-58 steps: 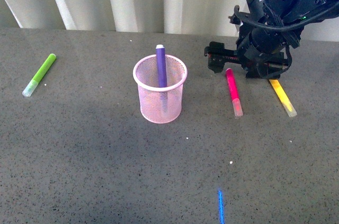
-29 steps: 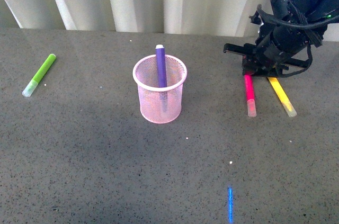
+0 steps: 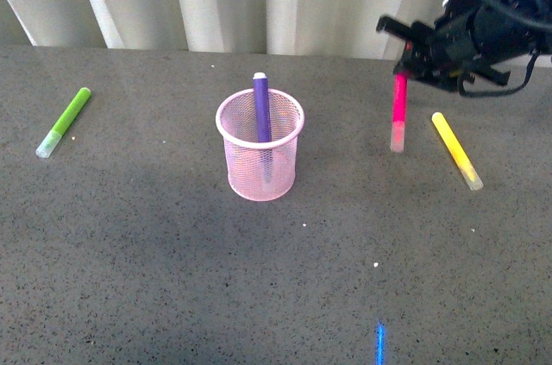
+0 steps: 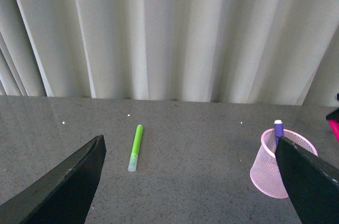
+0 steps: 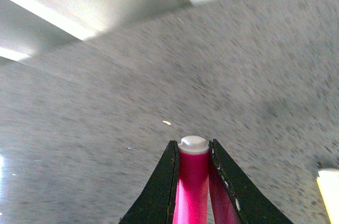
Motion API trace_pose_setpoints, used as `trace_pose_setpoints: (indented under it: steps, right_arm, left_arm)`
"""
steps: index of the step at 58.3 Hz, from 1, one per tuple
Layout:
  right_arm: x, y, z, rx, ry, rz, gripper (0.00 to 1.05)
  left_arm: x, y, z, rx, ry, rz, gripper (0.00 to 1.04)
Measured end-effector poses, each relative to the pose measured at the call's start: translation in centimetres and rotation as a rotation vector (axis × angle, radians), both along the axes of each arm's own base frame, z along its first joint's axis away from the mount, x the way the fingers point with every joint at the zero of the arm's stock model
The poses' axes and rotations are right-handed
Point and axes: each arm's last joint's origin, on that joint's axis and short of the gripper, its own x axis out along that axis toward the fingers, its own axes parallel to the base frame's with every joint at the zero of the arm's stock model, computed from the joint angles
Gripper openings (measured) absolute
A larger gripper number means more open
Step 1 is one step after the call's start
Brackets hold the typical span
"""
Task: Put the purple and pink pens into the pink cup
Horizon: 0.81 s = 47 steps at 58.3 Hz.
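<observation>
Nearest, at the bottom edge of the front view right of centre, a short blue streak of light (image 3: 379,343) on the grey speckled table (image 3: 155,279). Further in, just left of centre, the pink cup (image 3: 246,171) standing upright, with the purple pen (image 3: 261,106) inside it, leaning against the far part of the rim and poking above it with its white end up. Out at the right, the yellow marker (image 3: 456,151) lying flat on a diagonal, well apart from the cup. Out at the left edge, the lime-green marker (image 3: 64,122), also flat and tilted. Just left of the yellow marker, the pink pen (image 3: 398,115) hanging close to upright, pale translucent cap downward; hard to tell whether that lower end touches the table. Clenched on its upper end, in the upper right of the frame, the right gripper (image 3: 403,70); in the right wrist view, both dark jaws pressed against the magenta barrel just below its white end. In the left wrist view, the left gripper (image 4: 188,138) released, jaws spread wide to the lower left and lower right corners, with the lime-green marker and the cup on the table beyond. Farthest back, across the top, a pale pleated curtain (image 3: 224,3).
</observation>
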Motion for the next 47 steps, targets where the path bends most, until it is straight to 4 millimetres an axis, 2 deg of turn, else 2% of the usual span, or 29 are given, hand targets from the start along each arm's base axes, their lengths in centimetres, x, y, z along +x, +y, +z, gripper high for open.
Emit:
trace_pose_setpoints:
  steps: [3, 9, 16, 20, 25, 32, 41, 47]
  right_arm:
    - [-0.6, 0.5, 2.5, 0.043, -0.111, 0.022, 0.11]
    - [-2.2, 1.5, 5.8, 0.105, -0.271, 0.076, 0.11]
    - [-4.6, 3.0, 8.4, 0.166, -0.43, 0.169, 0.11]
    - [-5.9, 4.0, 8.9, 0.183, -0.496, 0.227, 0.11]
    - [-7.2, 5.6, 8.6, 0.17, -0.573, 0.301, 0.11]
    - [-8.3, 8.1, 7.2, 0.13, -0.632, 0.399, 0.11]
    - [-9.0, 10.6, 5.2, 0.052, -0.695, 0.493, 0.11]
    - [-9.2, 12.1, 3.1, -0.007, -0.69, 0.547, 0.11]
  left_arm:
    - [0.0, 0.0, 0.0, 0.0, 0.0, 0.0, 0.98]
    - [0.0, 0.0, 0.0, 0.0, 0.0, 0.0, 0.98]
    - [0.0, 0.0, 0.0, 0.0, 0.0, 0.0, 0.98]
    - [0.0, 0.0, 0.0, 0.0, 0.0, 0.0, 0.98]
    - [0.0, 0.0, 0.0, 0.0, 0.0, 0.0, 0.98]
    - [0.0, 0.0, 0.0, 0.0, 0.0, 0.0, 0.98]
    - [0.0, 0.0, 0.0, 0.0, 0.0, 0.0, 0.98]
    - [0.0, 0.0, 0.0, 0.0, 0.0, 0.0, 0.98]
